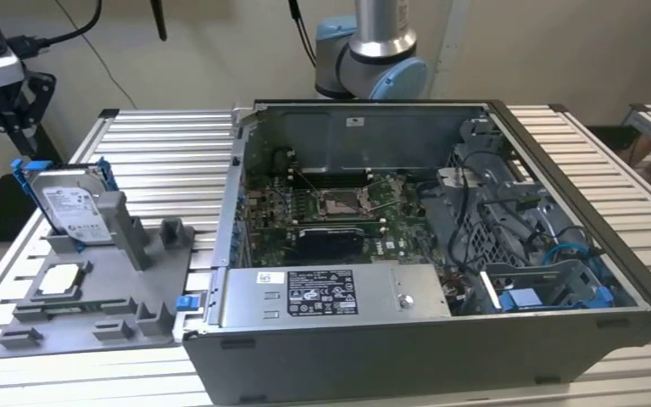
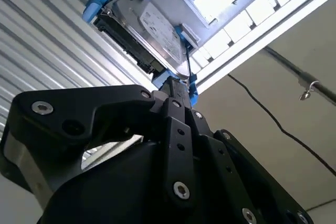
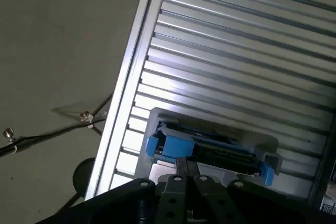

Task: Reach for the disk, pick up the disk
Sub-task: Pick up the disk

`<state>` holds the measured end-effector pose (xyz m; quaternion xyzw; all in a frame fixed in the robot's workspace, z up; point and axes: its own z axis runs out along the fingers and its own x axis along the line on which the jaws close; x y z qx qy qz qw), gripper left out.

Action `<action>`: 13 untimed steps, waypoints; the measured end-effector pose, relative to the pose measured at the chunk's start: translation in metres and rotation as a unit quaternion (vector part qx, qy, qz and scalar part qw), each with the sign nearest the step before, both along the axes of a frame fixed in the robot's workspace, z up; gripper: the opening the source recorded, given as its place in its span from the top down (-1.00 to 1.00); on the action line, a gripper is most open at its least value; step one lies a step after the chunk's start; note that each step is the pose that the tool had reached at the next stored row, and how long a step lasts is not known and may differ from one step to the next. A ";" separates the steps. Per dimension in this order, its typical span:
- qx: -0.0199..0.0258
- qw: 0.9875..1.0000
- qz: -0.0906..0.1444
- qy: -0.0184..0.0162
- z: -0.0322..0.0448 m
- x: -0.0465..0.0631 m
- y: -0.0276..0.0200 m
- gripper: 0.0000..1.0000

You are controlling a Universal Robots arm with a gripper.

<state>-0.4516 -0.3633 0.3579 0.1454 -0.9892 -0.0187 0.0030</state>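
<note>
The disk [image 1: 71,203], a silver-grey hard drive with a white label and a bright blue bracket, stands on edge in a grey holder [image 1: 133,246] at the exterior view's left. My gripper [image 1: 14,125] hangs just above and slightly left of its upper corner, apart from it. In the second wrist view the black fingers come together at their tips [image 2: 177,85], close to the blue bracket of the disk [image 2: 147,30]. The first wrist view shows the gripper [image 3: 185,162] shut and empty, over the disk's top edge [image 3: 210,148].
A grey fixture tray [image 1: 31,335] under the holder carries a small square silver chip [image 1: 60,280]. An open computer case [image 1: 416,254] takes up the middle of the slatted metal table [image 1: 167,153]. The arm's base [image 1: 371,59] stands behind it. Cables lie on the floor [image 3: 52,129].
</note>
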 end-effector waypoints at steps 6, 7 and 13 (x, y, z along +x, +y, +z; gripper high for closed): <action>0.000 0.999 0.055 0.000 0.0000 0.000 0.0000 1.00; 0.000 0.998 0.064 0.000 0.0000 0.000 0.0000 1.00; 0.000 0.993 0.116 0.000 0.0000 0.000 0.0000 1.00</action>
